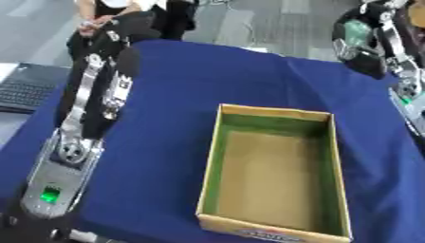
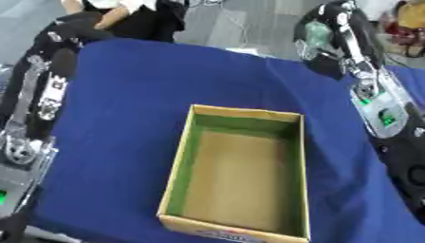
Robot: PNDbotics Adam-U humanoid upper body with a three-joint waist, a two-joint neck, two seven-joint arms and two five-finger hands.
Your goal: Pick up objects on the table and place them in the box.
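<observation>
Centrally on the dark blue cloth-covered tabletop (image 1: 182, 95) stands an open rectangular cardboard box (image 1: 278, 173), yellow-edged, with green inner walls and a plain brown floor; nothing shows inside it. Its near short wall carries a printed label at the lower rim. The left hand (image 1: 124, 28), black, is at the far left edge of the tabletop, at the end of a black and silver arm running down the left side; whether its fingers are apart or together cannot be told. The right hand (image 2: 319, 35) is raised at the far right corner, its fingers curled round a pale greenish object (image 2: 316, 32) whose shape cannot be made out. That hand is well apart from the box, beyond its far right corner. A green indicator light (image 1: 50, 194) glows on the left forearm near the lower left corner. A black laptop (image 1: 25, 90) lies off the tabletop's left edge.
</observation>
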